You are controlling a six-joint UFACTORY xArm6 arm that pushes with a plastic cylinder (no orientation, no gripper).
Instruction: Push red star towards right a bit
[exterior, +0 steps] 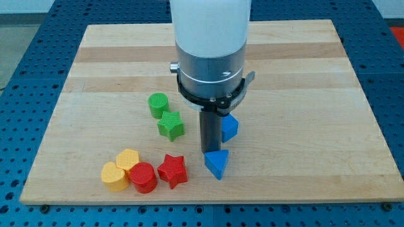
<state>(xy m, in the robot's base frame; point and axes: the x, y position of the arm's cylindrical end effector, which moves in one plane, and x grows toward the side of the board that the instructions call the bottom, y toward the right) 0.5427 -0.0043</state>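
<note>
My tip, the lower end of the straight dark rod, stands on the pale wooden board just above the blue triangular plastic block and just left of a second blue plastic block, whose shape I cannot make out because the rod partly hides it. There are no fingers on this rig, so nothing is grasped; the rod simply points down. The red star-shaped plastic block lies near the view's bottom, left of the blue triangle and apart from my tip. Touching the star's left side is a red round plastic block, and left of that sit a yellow heart-shaped block and a yellow hexagonal block pressed together. Higher up, a green round block sits just above a green star-shaped block.
</note>
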